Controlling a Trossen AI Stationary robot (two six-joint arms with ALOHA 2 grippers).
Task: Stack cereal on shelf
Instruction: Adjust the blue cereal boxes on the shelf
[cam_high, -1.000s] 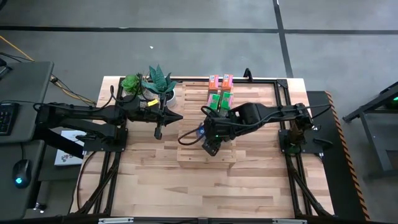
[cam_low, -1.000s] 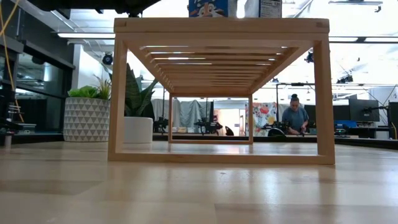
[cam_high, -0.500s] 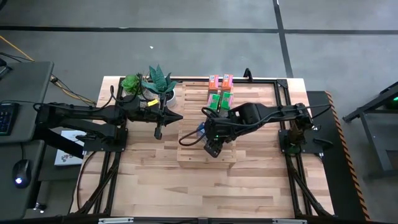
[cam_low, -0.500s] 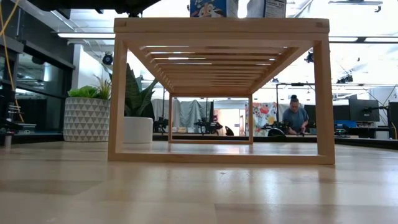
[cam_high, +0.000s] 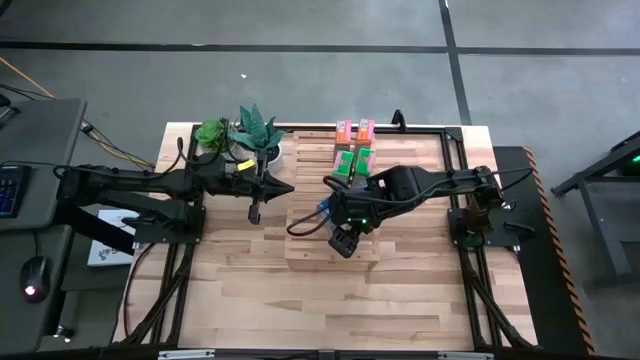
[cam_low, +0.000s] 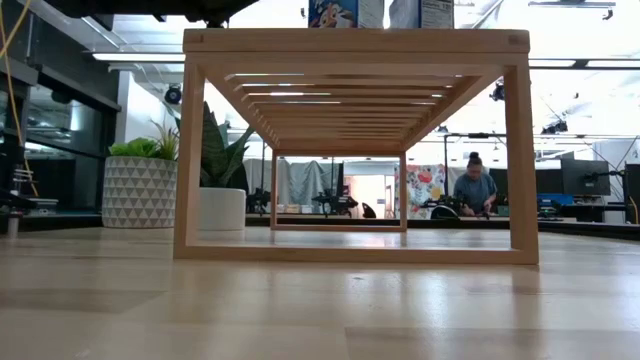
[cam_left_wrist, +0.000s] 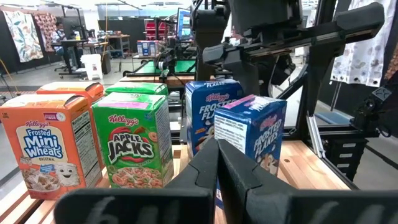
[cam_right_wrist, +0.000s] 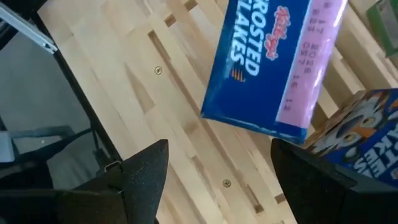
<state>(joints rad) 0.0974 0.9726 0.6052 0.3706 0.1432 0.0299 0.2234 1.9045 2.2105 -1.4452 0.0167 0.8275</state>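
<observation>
Above the slatted shelf (cam_high: 330, 240) I hold the right gripper (cam_right_wrist: 217, 171) with its fingers (cam_right_wrist: 146, 171) spread wide and empty; the Frosted Flakes box (cam_right_wrist: 270, 62) stands just beyond them, beside a second blue box (cam_left_wrist: 208, 118), apparently just set down to extend the rows. Farther off stand the Apple Jacks box (cam_left_wrist: 134, 146) and Frosted Mini-Wheats box (cam_left_wrist: 53, 146). My left gripper (cam_high: 254, 212) waits, fingers fully closed on nothing, beside the shelf.

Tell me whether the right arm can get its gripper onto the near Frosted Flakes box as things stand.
Probably yes. The right gripper hangs open just above the Frosted Flakes box on the shelf, with nothing between them. The second blue box crowds one side, so the fingers have little room there.
</observation>
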